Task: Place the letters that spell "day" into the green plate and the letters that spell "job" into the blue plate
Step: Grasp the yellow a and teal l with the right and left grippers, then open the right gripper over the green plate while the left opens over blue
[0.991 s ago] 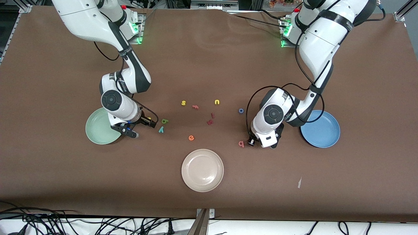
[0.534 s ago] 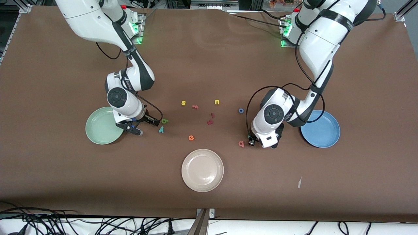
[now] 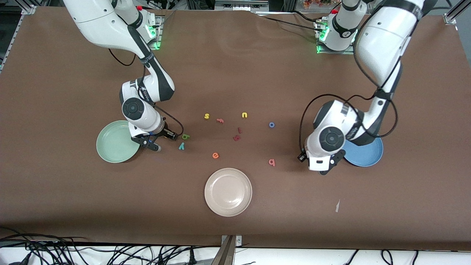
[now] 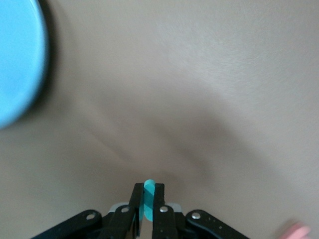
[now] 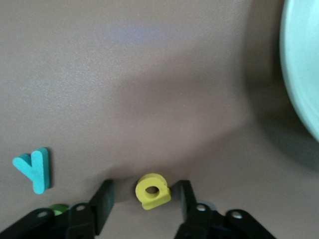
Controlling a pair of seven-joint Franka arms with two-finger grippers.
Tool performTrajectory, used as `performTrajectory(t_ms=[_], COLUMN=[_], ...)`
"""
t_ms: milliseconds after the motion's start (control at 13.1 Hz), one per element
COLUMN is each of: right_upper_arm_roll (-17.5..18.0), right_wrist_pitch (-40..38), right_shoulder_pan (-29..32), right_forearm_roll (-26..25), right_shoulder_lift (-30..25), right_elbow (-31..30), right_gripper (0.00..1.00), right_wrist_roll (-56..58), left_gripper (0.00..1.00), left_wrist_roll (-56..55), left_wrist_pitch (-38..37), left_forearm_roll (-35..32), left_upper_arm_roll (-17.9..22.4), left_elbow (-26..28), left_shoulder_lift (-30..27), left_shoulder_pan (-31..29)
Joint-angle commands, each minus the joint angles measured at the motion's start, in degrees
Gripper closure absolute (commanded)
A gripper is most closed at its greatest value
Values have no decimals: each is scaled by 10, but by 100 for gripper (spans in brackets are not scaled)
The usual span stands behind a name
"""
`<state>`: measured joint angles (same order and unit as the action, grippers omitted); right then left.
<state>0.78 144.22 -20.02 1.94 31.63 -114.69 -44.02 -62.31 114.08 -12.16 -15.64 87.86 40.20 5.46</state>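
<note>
Left claw (image 4: 144,205) clenched on teal j (image 4: 148,198), beside blue plate (image 3: 368,156). Right claw (image 5: 144,198), parted, straddles yellow letter (image 5: 152,190).

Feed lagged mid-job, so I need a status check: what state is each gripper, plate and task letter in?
Left gripper: shut on teal foam letter, beside blue plate.
Right gripper: open around yellow rounded foam letter, not yet gripped.
Mint-green plate: empty.
Blue plate: no letters visible.
Beige plate: empty.
Teal "y": on table.

Left gripper (image 4: 144,204) now away from the pink "b" (image 3: 272,162) — beside the blue plate (image 3: 369,154), pinching a teal letter (image 4: 148,199), right gripper (image 5: 144,196) shifted slightly — fingers narrowing around the yellow letter (image 5: 152,190).
</note>
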Motion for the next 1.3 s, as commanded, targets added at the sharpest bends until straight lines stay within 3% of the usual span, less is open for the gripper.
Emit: performTrajectory(t_ms=[0, 381, 610, 763, 991, 1068, 1144, 1220], right_upper_arm_roll=[-1, -8, -51, -88, -139, -152, -157, -158], right_wrist_pitch=[12, 2, -159, -257, -271, -277, -280, -284], right_shoulder_pan=[-11, -14, -14, -13, -11, -11, -10, -8], right_forearm_roll=[-3, -2, -4, -4, -1, 1, 1, 2], right_shoulder_lift=[-3, -11, -29, -33, -61, -64, -64, -63], right_elbow=[-15, -1, 101, 173, 185, 185, 184, 181], right_gripper=[100, 100, 100, 100, 100, 100, 100, 100], right_wrist_roll=[-19, -21, -34, -37, -21, -15, -5, -1], left_gripper=[100, 100, 100, 100, 100, 71, 1, 0], left_wrist_roll=[195, 543, 628, 628, 626, 625, 619, 619], left_wrist_pitch=[-74, -122, -116, -55, 164, 184, 178, 177], left_forearm_roll=[-6, -16, -30, -34, -34, -34, -32, -24], left_upper_arm_roll=[-3, 0, 0, 0, 0, -2, -3, -4], left_elbow=[14, 22, 34, 98, 276, 287, 286, 274], left_shoulder_lift=[-35, -53, -53, -81, -162, -162, -160, -158], left_shoulder_pan=[-33, -137, -181, -198, -237, -251, -249, -244])
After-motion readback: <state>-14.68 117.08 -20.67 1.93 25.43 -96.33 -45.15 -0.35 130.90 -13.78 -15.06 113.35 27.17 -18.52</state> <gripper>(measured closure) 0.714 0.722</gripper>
